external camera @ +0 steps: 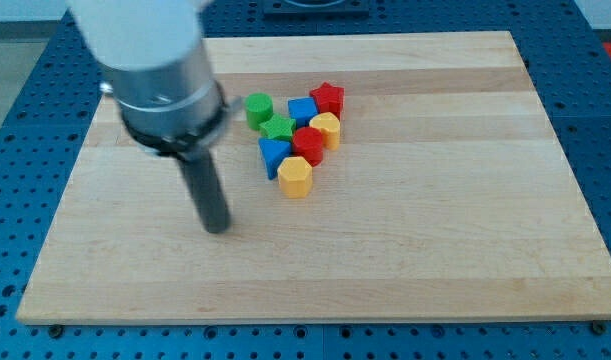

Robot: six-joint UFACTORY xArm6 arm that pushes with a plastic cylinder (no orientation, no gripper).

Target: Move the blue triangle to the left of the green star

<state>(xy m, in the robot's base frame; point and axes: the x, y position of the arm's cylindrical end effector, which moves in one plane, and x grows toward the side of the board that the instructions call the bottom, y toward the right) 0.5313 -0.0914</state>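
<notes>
The blue triangle [274, 155] lies in a tight cluster of blocks near the board's middle, just below the green star [279, 128] and touching it. My tip [218, 228] rests on the board to the lower left of the cluster, about a block's width or more away from the blue triangle. The rod rises toward the view's top left into the arm's grey and white body.
Around them sit a green cylinder [258, 108], a blue cube [303, 111], a red star [327, 97], a yellow block [326, 128], a red block [307, 144] and a yellow hexagon [296, 176]. The wooden board [465, 220] lies on a blue perforated table.
</notes>
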